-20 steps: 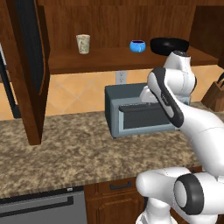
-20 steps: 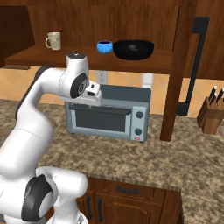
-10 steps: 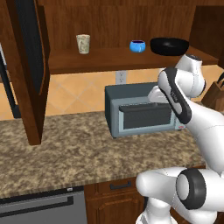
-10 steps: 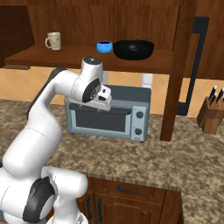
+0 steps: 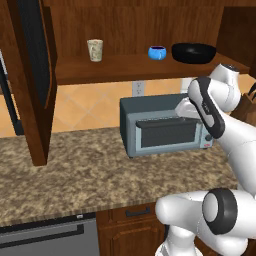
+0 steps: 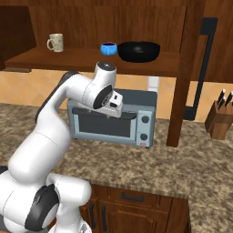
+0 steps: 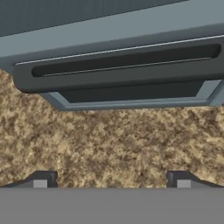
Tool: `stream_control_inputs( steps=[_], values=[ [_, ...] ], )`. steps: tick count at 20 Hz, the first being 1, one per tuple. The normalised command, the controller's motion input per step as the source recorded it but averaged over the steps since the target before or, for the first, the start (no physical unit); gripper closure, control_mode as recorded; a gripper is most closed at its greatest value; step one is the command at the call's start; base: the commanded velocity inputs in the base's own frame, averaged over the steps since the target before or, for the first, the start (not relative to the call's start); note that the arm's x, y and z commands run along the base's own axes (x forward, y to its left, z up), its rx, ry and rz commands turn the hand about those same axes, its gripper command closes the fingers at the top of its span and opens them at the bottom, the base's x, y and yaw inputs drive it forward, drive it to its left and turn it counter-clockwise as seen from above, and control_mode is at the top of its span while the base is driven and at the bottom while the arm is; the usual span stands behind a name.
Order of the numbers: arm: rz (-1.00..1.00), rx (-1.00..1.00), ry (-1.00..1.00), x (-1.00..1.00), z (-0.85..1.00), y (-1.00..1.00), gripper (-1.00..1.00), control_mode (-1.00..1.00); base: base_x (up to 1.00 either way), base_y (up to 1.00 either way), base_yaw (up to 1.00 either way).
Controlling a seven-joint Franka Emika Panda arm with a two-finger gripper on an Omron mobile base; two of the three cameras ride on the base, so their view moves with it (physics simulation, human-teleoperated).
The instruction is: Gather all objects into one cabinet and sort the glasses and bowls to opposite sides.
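On the shelf of the dark wooden cabinet [image 5: 115,67] [image 6: 68,59] a cream patterned cup [image 5: 95,50] [image 6: 55,42] stands at the left. A small blue bowl [image 5: 157,52] [image 6: 108,48] and a wide black bowl [image 5: 194,52] [image 6: 139,51] sit side by side at the right. My gripper [image 7: 111,179] [image 6: 118,105] [image 5: 183,108] hangs below the shelf, in front of the upper part of the toaster oven, pointing down at the counter. It is open, its fingertips [image 7: 43,178] wide apart and nothing between them.
A grey toaster oven [image 5: 165,132] [image 6: 113,123] [image 7: 122,65] stands on the speckled stone counter [image 5: 75,170] under the shelf. The open cabinet door [image 5: 32,75] hangs at the left. A knife block [image 6: 219,119] is at the far right.
The arm has swung rightward along the front of the toaster oven, carrying the hand with it. The gripper stays open. The cup and bowls have not moved.
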Motion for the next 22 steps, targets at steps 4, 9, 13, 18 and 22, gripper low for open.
stream_control_inputs(
  steps=[4,9,13,18,22],
  values=[
    [0.00,0.00,0.00,0.00,0.00,0.00,-1.00,-1.00,0.00,0.00,0.00],
    [0.03,0.00,-0.02,-0.38,0.00,-0.10,-1.00,-1.00,0.00,0.00,0.00],
    [0.01,-0.15,-0.10,-0.69,0.01,0.00,-1.00,-1.00,0.00,0.00,0.00],
    [0.00,-0.26,-0.17,-0.68,0.17,0.00,-1.00,-1.00,0.00,0.00,0.00],
    [-0.10,-0.16,-0.23,-0.46,0.11,0.00,-1.00,-1.00,0.00,0.00,0.00]
  ],
)
